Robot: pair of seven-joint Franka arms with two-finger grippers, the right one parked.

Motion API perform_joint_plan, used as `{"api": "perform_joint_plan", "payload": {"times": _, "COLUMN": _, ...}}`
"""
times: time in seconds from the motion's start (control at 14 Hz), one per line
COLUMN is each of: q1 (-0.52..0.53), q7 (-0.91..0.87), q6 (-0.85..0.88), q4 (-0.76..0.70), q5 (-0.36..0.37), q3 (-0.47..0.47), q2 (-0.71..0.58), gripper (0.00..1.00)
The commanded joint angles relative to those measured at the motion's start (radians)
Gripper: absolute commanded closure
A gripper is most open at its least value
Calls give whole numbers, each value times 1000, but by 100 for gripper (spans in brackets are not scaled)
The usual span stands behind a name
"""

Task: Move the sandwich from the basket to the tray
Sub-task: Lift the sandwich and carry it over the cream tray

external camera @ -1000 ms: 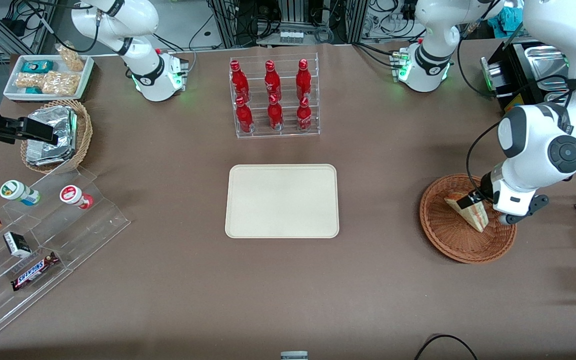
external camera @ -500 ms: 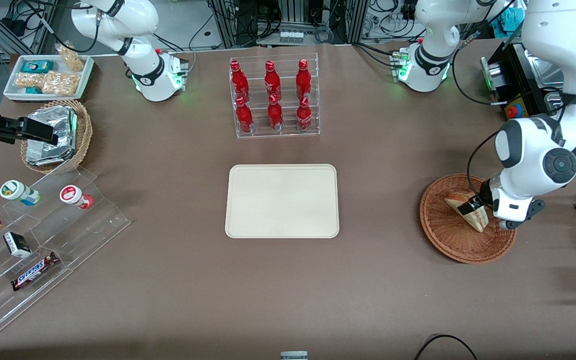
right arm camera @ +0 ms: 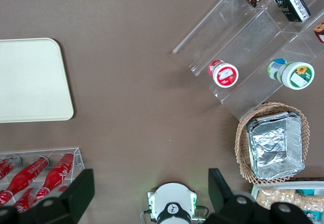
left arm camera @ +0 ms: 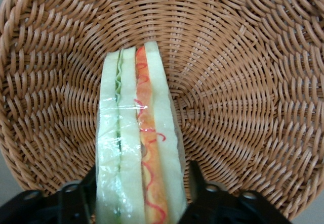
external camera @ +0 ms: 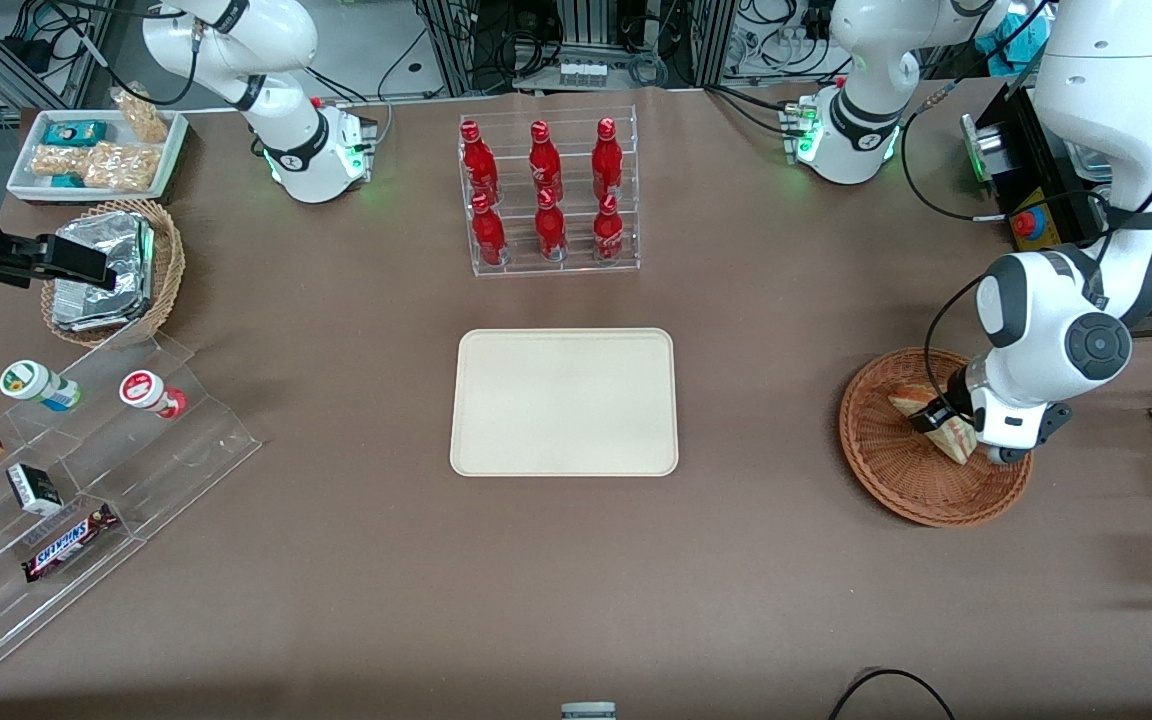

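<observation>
The sandwich (left arm camera: 136, 138) is a triangular wedge of pale, smooth bread in clear film, with a green layer and an orange-red layer running along its cut edge; it lies in the basket (external camera: 896, 480). The gripper (external camera: 939, 418) is down inside the basket with a dark finger on each flat side of the wedge; the wrist view shows both fingers (left arm camera: 195, 176) right against the bread, but whether they are pressing it cannot be told. The basket around the gripper is round, shallow, reddish-brown wicker, woven in radiating ribs. The tray (external camera: 564, 401), flat, cream, rectangular with rounded corners and a low rim, lies well apart from the gripper toward the middle of the table (external camera: 776, 330), whose surface is matte brown. Farther from the front camera than the tray stands a clear acrylic rack (external camera: 549, 195) of six red bottles. Toward the parked arm's end are a tan wicker basket (external camera: 168, 268) holding foil packets, clear stepped shelves (external camera: 186, 440), and a bar (external camera: 69, 541) reading SNICKERS.
</observation>
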State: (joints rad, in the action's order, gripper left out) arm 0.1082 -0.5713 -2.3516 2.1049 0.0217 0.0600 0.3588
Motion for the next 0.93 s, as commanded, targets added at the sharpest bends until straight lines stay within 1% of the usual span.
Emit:
{"api": "perform_joint_plan", "payload": {"times": 0.0, "q1": 2, "q7": -9, "q6": 3, "q4": 9, "q5": 4, "q3": 3, "q2": -21, "gripper": 73}}
{"api": "perform_joint_plan", "payload": {"times": 0.21, "q1": 2, "q7": 28, "q6": 58, "q4": -3, "q5": 9, "q3": 4, "q2": -76, "gripper": 79}}
{"api": "perform_joint_plan", "payload": {"times": 0.29, "q1": 1, "q7": 80, "q6": 119, "q4": -22, "q5": 7, "q3": 4, "q2": -105, "gripper": 80}}
{"api": "perform_joint_plan", "payload": {"times": 0.43, "q1": -13, "q7": 106, "q6": 248, "q4": -86, "q5": 7, "q3": 14, "q2": -136, "gripper": 81}}
{"api": "perform_joint_plan", "payload": {"times": 0.64, "q1": -67, "q7": 149, "q6": 401, "q4": -160, "q5": 7, "q3": 92, "q2": -181, "gripper": 81}}
{"api": "perform_joint_plan", "payload": {"times": 0.71, "q1": -83, "q7": 162, "q6": 476, "q4": -192, "q5": 6, "q3": 115, "q2": -198, "gripper": 83}}
{"api": "perform_joint_plan", "payload": {"times": 0.86, "q1": -139, "q7": 182, "q6": 564, "q4": -268, "q5": 6, "q3": 182, "q2": -173, "gripper": 84}}
